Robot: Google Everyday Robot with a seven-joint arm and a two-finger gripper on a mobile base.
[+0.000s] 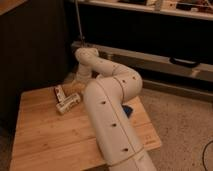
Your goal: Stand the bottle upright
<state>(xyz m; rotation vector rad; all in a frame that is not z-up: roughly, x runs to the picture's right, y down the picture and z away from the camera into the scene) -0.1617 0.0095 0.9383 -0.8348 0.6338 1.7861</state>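
The fingers of the gripper (75, 85) stand spread and empty near the far edge of the wooden table (45, 145), with the bottle (68, 103) lying on its side just camera-ward of them, long axis lower-left to upper-right, beside 1 brown-and-white packet (60, 92).

Wooden table (40, 142), dark packet (59, 93)
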